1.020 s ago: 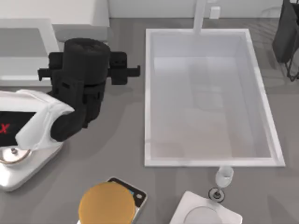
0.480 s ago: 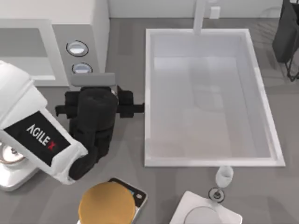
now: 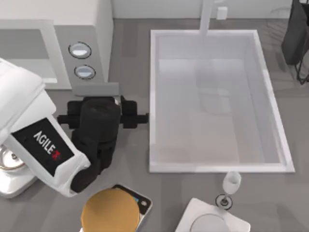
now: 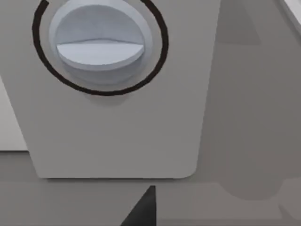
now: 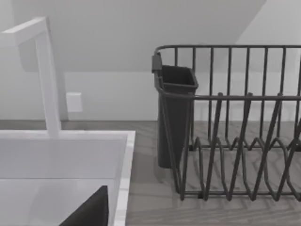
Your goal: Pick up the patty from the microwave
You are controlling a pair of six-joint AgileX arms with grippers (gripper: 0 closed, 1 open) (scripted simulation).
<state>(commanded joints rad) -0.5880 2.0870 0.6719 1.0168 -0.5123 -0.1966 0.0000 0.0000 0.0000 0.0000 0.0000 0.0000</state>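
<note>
The white microwave stands at the table's back left. Its light-grey side panel bears two round silver-blue dials, and part of its grey cavity shows to the left of the panel. The patty is hidden from view. My left gripper hovers just in front of the panel's lower edge, pointing at it. In the left wrist view one dial and the panel are close up, with a dark tip of the left gripper below them. A dark part of my right gripper shows in the right wrist view.
A large white sink basin with a faucet takes up the middle and right. A tan-orange disc, a wine glass and a white plate sit along the front edge. A dark dish rack stands at the back right.
My left arm has drawn back from the microwave toward the table's front. The two dials, covered at first, were already showing a moment ago and still show.
</note>
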